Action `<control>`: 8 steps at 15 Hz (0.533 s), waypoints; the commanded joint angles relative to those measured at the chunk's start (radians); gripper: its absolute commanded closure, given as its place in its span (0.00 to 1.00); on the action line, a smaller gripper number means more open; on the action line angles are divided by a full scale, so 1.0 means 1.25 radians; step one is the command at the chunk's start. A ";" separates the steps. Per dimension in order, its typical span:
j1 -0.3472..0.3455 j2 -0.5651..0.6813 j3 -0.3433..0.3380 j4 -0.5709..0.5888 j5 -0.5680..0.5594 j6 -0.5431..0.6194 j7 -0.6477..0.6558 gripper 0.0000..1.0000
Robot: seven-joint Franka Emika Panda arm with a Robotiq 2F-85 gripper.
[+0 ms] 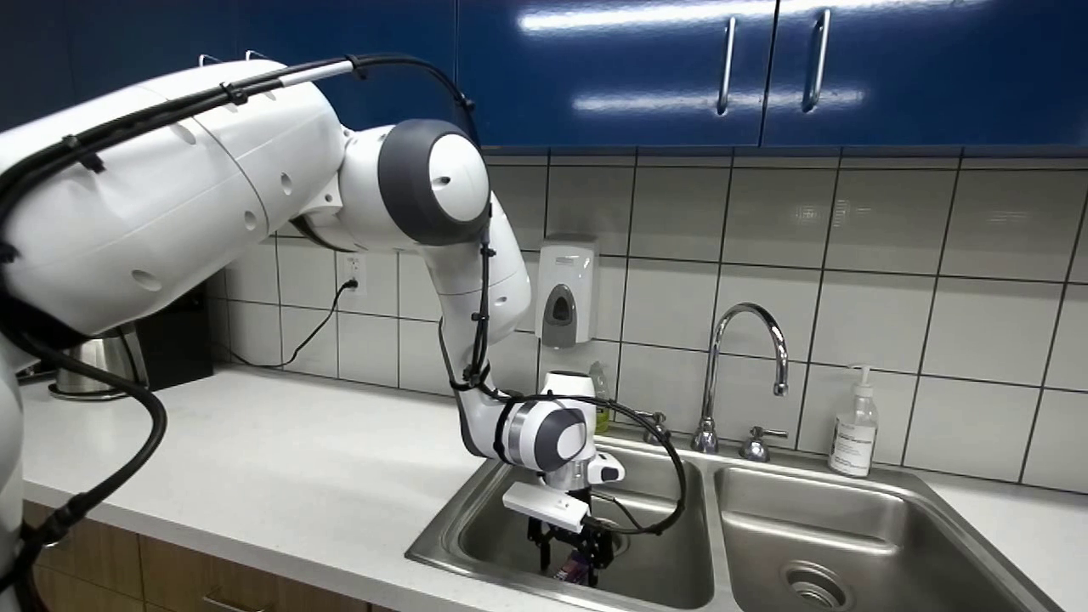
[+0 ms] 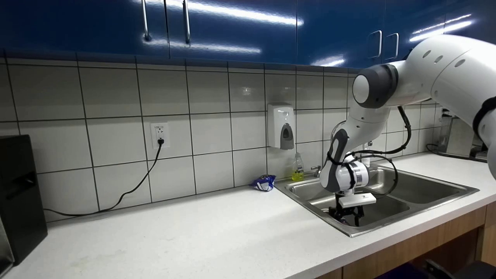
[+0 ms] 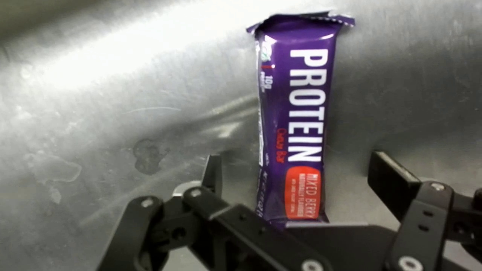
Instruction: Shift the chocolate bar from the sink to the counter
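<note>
The protein bar [image 3: 297, 113], in a purple wrapper with white "PROTEIN" lettering and a red patch, lies flat on the sink floor [image 3: 113, 124] in the wrist view. Its near end is partly hidden by the gripper. A small part of the bar [image 1: 573, 568] shows in an exterior view. My gripper [image 3: 295, 169] is open, with one finger on each side of the bar's near part and gaps on both sides. The gripper [image 1: 571, 557] is down inside the basin of the sink [image 1: 718, 544] beside the counter [image 1: 280, 450]. The counter [image 2: 174, 232] is long and white.
The sink's divider and second basin [image 1: 807, 510] lie beside the arm. A chrome tap [image 1: 712, 374] and a white pump bottle [image 1: 853, 429] stand behind. A blue packet [image 2: 264, 182] and a yellow soap bottle [image 2: 297, 168] stand near the wall. A black appliance [image 2: 23, 197] is at the counter's end.
</note>
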 commanded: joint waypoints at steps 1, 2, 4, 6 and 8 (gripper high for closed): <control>-0.031 -0.037 0.034 -0.042 0.022 0.023 -0.023 0.00; -0.036 -0.043 0.040 -0.049 0.026 0.026 -0.026 0.00; -0.045 -0.053 0.048 -0.063 0.031 0.033 -0.032 0.00; -0.053 -0.066 0.055 -0.078 0.035 0.034 -0.035 0.00; -0.056 -0.080 0.056 -0.093 0.035 0.032 -0.035 0.00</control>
